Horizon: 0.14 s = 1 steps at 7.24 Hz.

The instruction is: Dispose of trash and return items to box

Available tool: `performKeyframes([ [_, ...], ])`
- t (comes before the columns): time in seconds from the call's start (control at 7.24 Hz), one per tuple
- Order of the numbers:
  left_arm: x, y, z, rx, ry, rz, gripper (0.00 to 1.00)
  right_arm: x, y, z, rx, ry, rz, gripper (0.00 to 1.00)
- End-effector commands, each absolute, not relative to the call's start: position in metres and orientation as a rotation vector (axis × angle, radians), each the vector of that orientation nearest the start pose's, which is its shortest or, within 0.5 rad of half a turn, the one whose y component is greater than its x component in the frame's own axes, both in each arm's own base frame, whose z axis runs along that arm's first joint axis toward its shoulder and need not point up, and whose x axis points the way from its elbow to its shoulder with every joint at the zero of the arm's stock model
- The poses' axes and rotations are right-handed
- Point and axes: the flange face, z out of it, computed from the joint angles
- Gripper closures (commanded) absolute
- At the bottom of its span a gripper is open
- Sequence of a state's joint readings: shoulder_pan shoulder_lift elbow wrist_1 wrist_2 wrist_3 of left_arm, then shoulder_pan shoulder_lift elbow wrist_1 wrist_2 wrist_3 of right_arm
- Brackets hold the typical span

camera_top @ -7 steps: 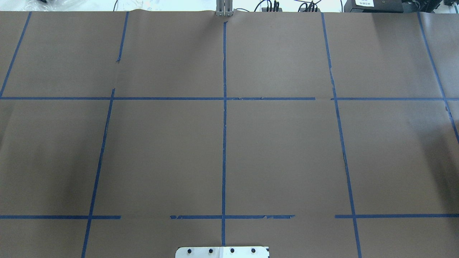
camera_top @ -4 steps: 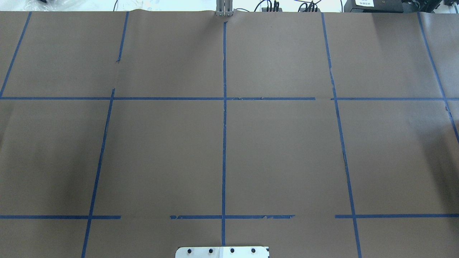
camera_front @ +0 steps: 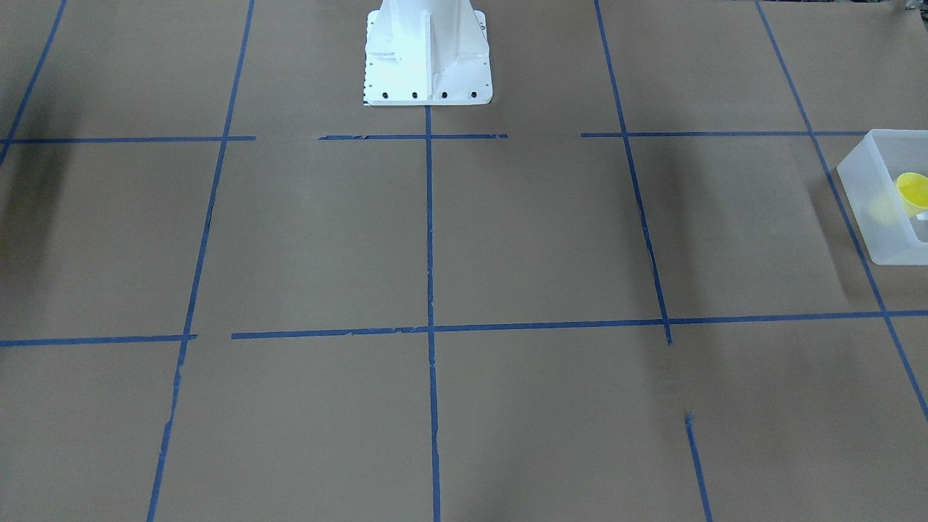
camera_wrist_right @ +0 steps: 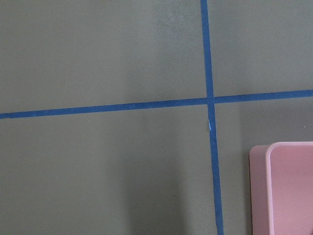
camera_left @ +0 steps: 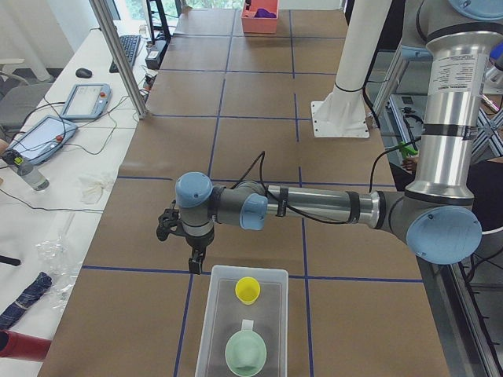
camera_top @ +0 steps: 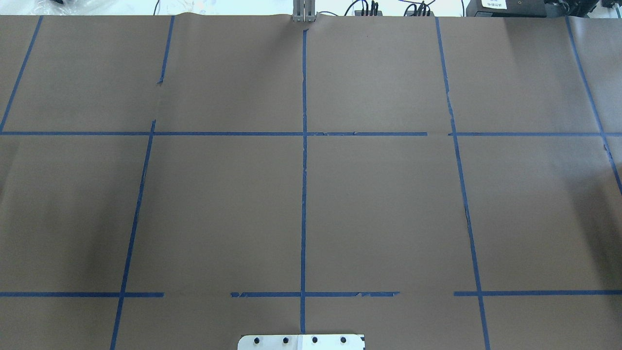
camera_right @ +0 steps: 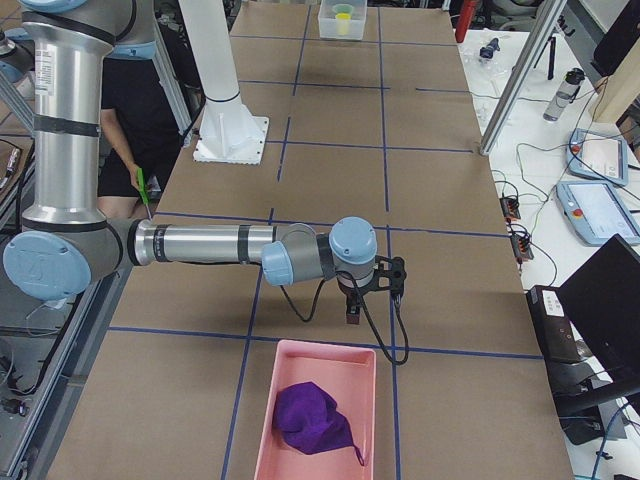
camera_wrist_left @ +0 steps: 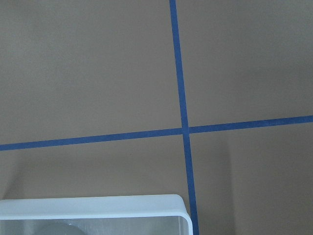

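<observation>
The box (camera_left: pixel 271 280) is a frosted translucent bin at the table's left end; it also shows in the front-facing view (camera_front: pixel 881 217), the right exterior view (camera_right: pixel 328 20) and the left wrist view (camera_wrist_left: pixel 98 208). A yellow cup (camera_left: pixel 248 290) stands inside it, also seen in the front-facing view (camera_front: pixel 912 190). A pale green cup (camera_left: pixel 245 353) lies in it too. My left gripper (camera_left: pixel 193 265) hangs just beyond the box's far rim, pointing down. My right gripper (camera_right: pixel 352 316) hangs beside a pink bin (camera_right: pixel 300 355). I cannot tell whether either gripper is open or shut.
The pink bin holds a purple cloth (camera_right: pixel 312 418); its corner shows in the right wrist view (camera_wrist_right: pixel 286 186). The white robot base (camera_front: pixel 428 51) stands mid-table. The brown paper table (camera_top: pixel 379 204) carries a blue tape grid. Tablets and cables (camera_left: pixel 82 98) lie past the far edge.
Nothing differs.
</observation>
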State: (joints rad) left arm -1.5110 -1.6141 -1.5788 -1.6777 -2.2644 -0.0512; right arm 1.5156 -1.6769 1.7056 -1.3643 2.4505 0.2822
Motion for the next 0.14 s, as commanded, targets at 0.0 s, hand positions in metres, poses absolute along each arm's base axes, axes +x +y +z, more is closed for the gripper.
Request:
performKeyframes([
  [0.0, -0.0383, -0.5242, 0.6292, 0.110, 0.701, 0.063, 0.00, 0.0306, -0.4613, 0.6103, 0.073, -0.909, 0.104, 0.00],
])
